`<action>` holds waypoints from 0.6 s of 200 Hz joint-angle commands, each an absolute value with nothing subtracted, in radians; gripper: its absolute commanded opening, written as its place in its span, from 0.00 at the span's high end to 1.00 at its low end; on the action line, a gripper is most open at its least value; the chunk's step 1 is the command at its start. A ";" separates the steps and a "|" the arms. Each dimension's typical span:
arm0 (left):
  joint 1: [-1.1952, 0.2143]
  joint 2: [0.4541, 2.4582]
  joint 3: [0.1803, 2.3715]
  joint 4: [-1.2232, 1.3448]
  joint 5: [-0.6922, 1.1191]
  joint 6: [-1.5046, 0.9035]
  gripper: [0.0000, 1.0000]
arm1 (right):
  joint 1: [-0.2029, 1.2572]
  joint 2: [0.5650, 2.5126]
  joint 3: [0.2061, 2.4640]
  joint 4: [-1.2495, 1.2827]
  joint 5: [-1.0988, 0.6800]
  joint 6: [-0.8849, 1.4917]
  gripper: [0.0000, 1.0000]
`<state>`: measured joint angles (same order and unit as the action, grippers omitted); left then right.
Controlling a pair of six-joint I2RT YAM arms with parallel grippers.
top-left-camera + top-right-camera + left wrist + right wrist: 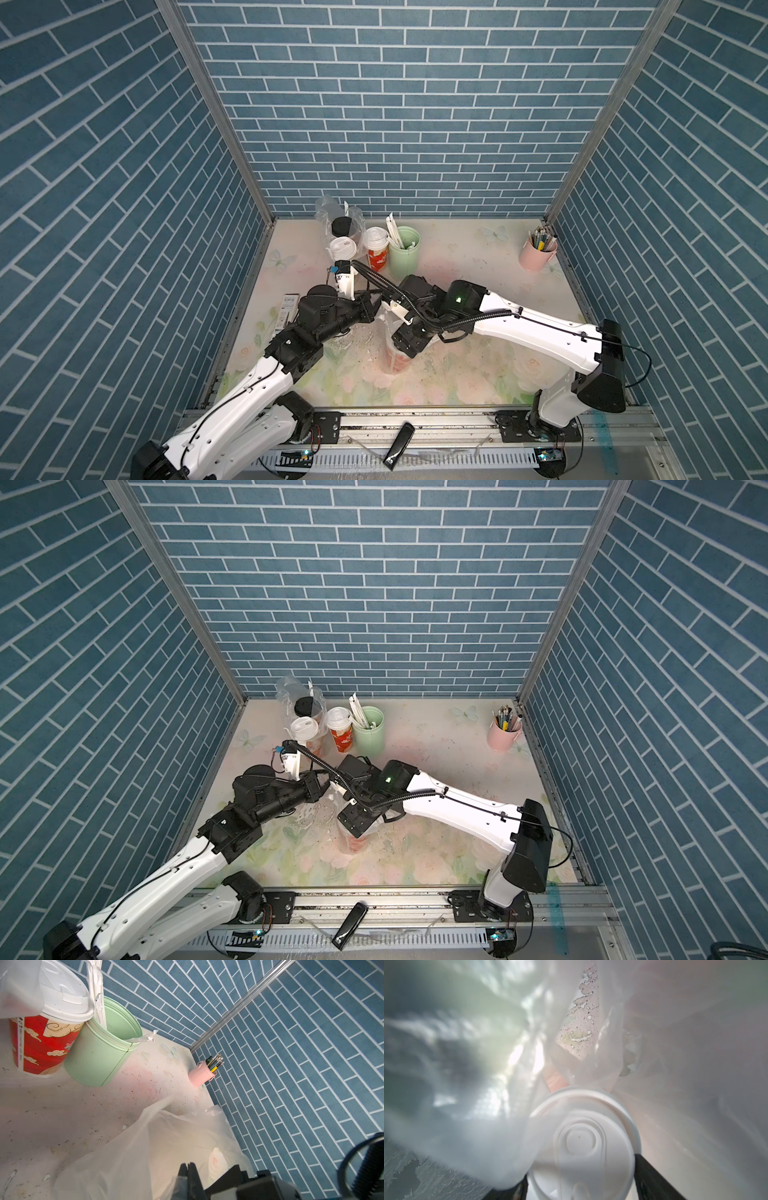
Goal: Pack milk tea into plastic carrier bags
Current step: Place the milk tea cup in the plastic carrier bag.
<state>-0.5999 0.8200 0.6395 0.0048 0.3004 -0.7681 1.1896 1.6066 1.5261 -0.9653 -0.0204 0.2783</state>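
A clear plastic carrier bag (384,332) stands mid-table with a red milk tea cup (397,363) inside; its white lid (583,1142) fills the right wrist view. My right gripper (581,1167) reaches down into the bag, open, one finger on each side of the lid. My left gripper (188,1164) is shut on the bag's film (124,1157) at its left rim. At the back left, a second bag (326,212) holds a black-lidded cup (341,226) and a white-lidded cup (343,249). Another red cup (377,253) stands loose beside it.
A mint-green cylinder of straws (405,251) touches the loose red cup. A pink pen cup (536,255) stands at the back right by the wall. A flat box (286,309) lies at the left edge. A black object (399,444) rests on the front rail.
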 commanded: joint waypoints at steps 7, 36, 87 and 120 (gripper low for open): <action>-0.597 0.824 0.621 -0.041 0.283 -0.722 1.00 | 1.195 1.614 1.574 -0.967 0.022 0.239 0.20; -0.596 0.836 0.621 -0.071 0.277 -0.699 1.00 | 1.193 1.609 1.637 -0.990 0.047 0.199 0.17; -0.595 0.823 0.617 -0.131 0.223 -0.672 1.00 | 1.159 1.627 1.762 -1.025 0.093 0.121 0.14; -0.584 0.799 0.604 -0.179 0.155 -0.636 1.00 | 0.998 1.678 1.850 -0.945 0.021 0.104 0.14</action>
